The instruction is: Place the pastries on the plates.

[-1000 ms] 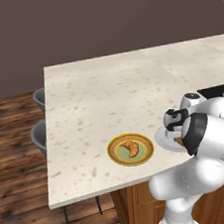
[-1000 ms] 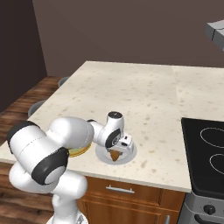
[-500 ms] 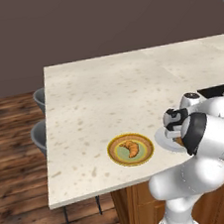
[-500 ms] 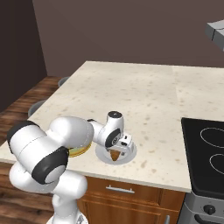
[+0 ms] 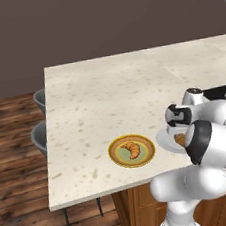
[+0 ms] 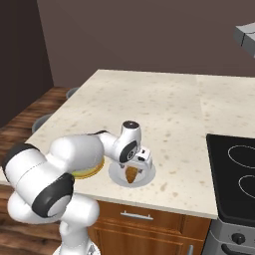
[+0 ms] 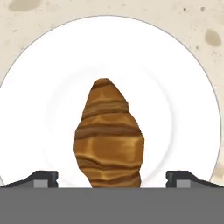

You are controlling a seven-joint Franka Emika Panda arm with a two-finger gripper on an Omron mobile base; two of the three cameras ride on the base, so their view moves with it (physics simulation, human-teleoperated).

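Speckled counter (image 5: pixel 107 95) — two plates (image 5: pixel 131 151) (image 7: pixel 183 96)

Two round shallow plates side by side near the front edge of the speckled surface (image 5: pixel 93 102), close together, apart or touching unclear. Yellow-rimmed plate (image 5: pixel 131 151) at lower centre of the left base frame: brown rings, green centre, lying flat. On its green centre, a small golden-brown croissant (image 5: pixel 131 149), curved, much smaller than the plate. White plate (image 7: pixel 183 87) plain and pale, lying flat, seen from straight above in the hand frame. On its middle, a second croissant (image 7: pixel 109 135), brown with darker bands, tapered tip toward the top of the hand frame, broad end toward the bottom. Same white plate just right of centre in the right base frame, partly hidden.
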